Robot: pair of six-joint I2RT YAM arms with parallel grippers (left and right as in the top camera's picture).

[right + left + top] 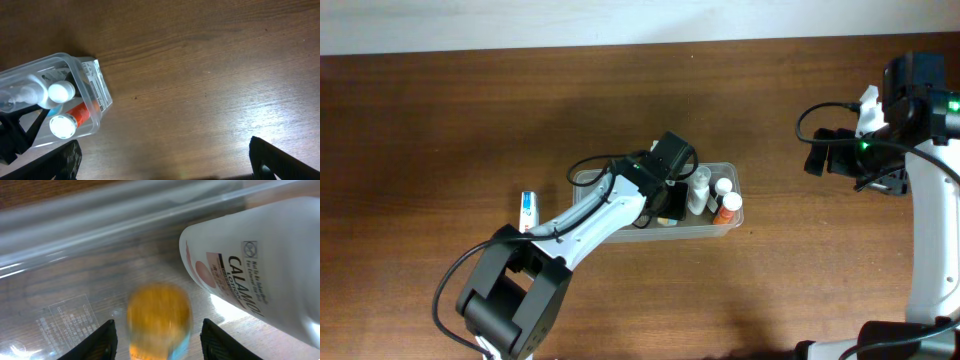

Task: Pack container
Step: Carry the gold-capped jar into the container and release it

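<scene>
The container is a clear shallow tub at mid-table. It holds a white spray bottle, a white-capped bottle and an orange bottle. My left gripper reaches down inside it. In the left wrist view its fingers stand open on either side of a blurred amber bottle, with gaps on both sides. A white calamine lotion bottle lies to the right. My right gripper is far right, open and empty over bare wood.
A small white and blue tube stands on the table left of the container. The container's corner with a label shows in the right wrist view. The table's far edge runs along the top of the overhead view.
</scene>
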